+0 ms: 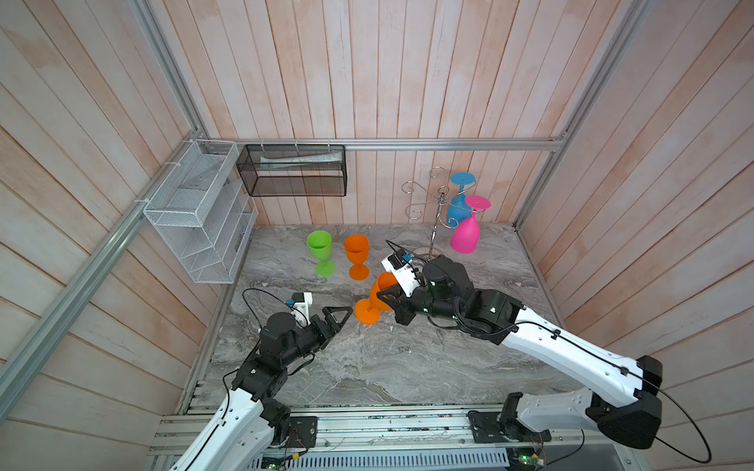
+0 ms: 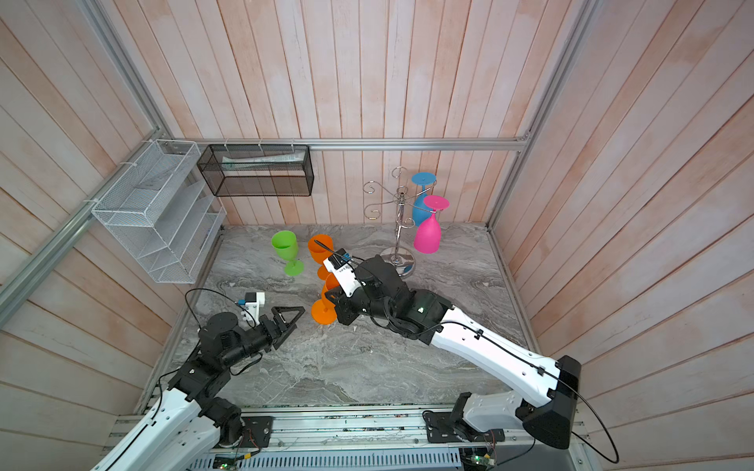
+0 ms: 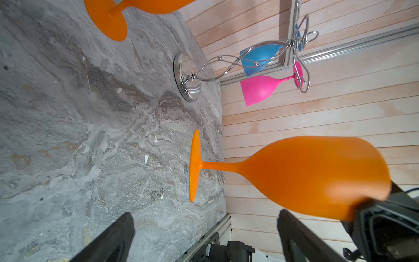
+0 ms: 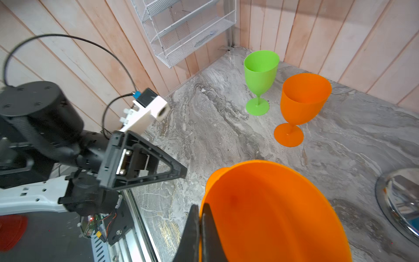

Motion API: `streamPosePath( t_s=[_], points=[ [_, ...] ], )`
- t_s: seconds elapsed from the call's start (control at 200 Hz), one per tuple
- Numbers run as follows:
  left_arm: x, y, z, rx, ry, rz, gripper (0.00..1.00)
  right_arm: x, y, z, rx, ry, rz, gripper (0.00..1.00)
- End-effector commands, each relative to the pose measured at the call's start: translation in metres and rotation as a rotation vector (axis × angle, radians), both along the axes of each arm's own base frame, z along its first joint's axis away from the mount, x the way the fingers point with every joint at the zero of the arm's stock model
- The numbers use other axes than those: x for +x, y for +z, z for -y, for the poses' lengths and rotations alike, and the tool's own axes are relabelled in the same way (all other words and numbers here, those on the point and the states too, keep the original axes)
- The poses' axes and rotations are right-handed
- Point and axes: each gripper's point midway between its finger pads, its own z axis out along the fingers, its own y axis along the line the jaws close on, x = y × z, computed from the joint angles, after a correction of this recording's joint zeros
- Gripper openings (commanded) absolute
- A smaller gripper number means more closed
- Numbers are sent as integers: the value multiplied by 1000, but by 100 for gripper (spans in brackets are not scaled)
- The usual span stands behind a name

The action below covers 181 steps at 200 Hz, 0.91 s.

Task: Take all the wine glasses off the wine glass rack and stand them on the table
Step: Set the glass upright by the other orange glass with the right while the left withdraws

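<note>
**Setting the orange glass down on its foot**

The held orange glass (image 3: pixel 306 177) is pinched at its rim by the closed right fingers (image 4: pixel 190 238). It is well clear of the rack (image 3: pixel 190 90), with its foot still above the tabletop (image 1: pixel 367 367). The left fingers (image 3: pixel 118 236) are spread wide with nothing between them, just beside that foot.

The step is judged to be the set-down. The glass is best lowered straight until the whole foot lies flat, and the rim released only then (a thin wall pinched at one side is likely to tip). The right fingers should then be drawn up and away, and the standing orange glass (image 1: pixel 357 248) and green glass (image 1: pixel 320 244) nearby kept clear of.

A pink glass (image 1: pixel 465 236) and a blue glass (image 1: pixel 456 208) hang upside down on the rack.

The held bowl and both standing glasses are seen to be empty. A pale long packet (image 1: pixel 298 159) lies in the black basket (image 1: pixel 291 185). The white basket (image 1: pixel 183 208) looks almost bare; one small bluish item is too small to name.
</note>
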Motion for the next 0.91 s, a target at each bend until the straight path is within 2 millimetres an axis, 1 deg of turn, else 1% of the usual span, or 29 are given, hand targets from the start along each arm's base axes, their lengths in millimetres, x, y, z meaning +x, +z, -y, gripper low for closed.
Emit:
streamPosePath(
  t_s=[0.0, 0.11, 0.24, 0.455, 0.59, 0.7, 0.765, 0.9],
  points=[
    [0, 2, -16, 127, 44, 35, 100, 16, -7, 2, -71, -54, 10, 0],
    [-2, 5, -29, 218, 85, 39, 100, 30, -15, -6, -115, -81, 2, 0],
    [-5, 1, -47, 334, 134, 11, 100, 53, -26, -17, -172, -121, 1, 0],
    [-11, -6, -71, 469, 197, -42, 100, 93, -47, -32, -222, -163, -18, 0],
    [-14, -6, -83, 530, 229, -60, 100, 112, -60, -40, -246, -173, -30, 0],
    [-14, -8, -84, 532, 230, -71, 100, 127, -70, -42, -266, -188, -37, 0],
    [-13, -12, -84, 541, 231, -88, 100, 133, -72, -43, -270, -192, -36, 0],
    [-11, -16, -82, 554, 221, -104, 100, 147, -77, -39, -280, -214, -36, 0]
  ],
)
